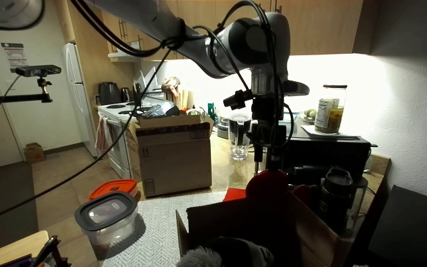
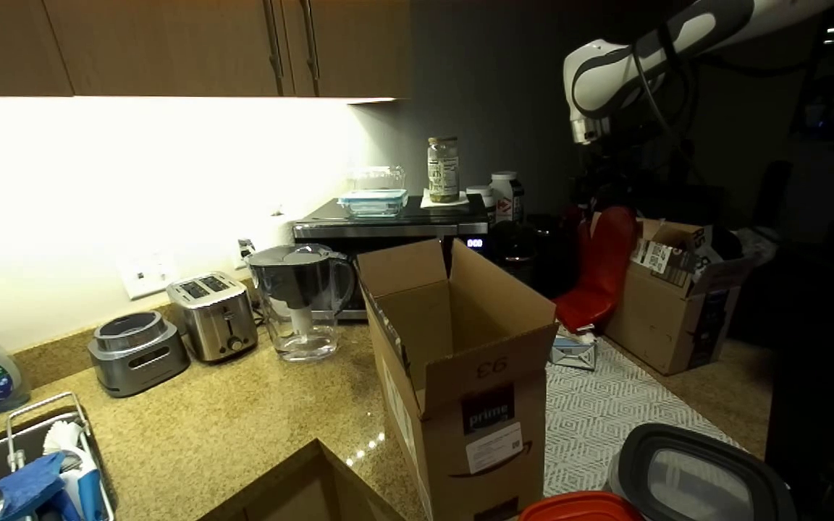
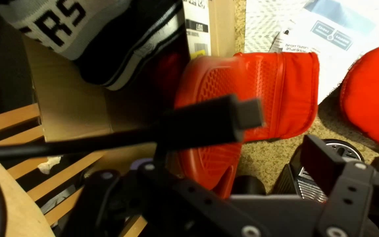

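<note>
My gripper (image 3: 239, 148) is open and holds nothing visible; a black cable end (image 3: 196, 126) crosses in front of its left finger. In an exterior view it points down (image 1: 266, 157) just above a red mitt; touching cannot be told. The red mitt (image 3: 215, 85), with textured silicone and a fabric cuff, lies below the fingers at the box edge. It leans upright there in an exterior view (image 2: 611, 246). Another red padded piece (image 3: 373, 95) lies to the right. The open cardboard box (image 3: 71, 115) holds a black, grey and white knit item (image 3: 120, 39) with letters.
A tall cardboard box (image 2: 482, 449) stands on the counter. A black appliance (image 1: 337, 193) stands beside the mitt. A microwave (image 2: 388, 230) carries a jar (image 2: 443, 170). A pitcher (image 2: 301, 304) and lidded containers (image 1: 108, 215) stand nearby. A printed package (image 3: 331, 36) lies by the mitt.
</note>
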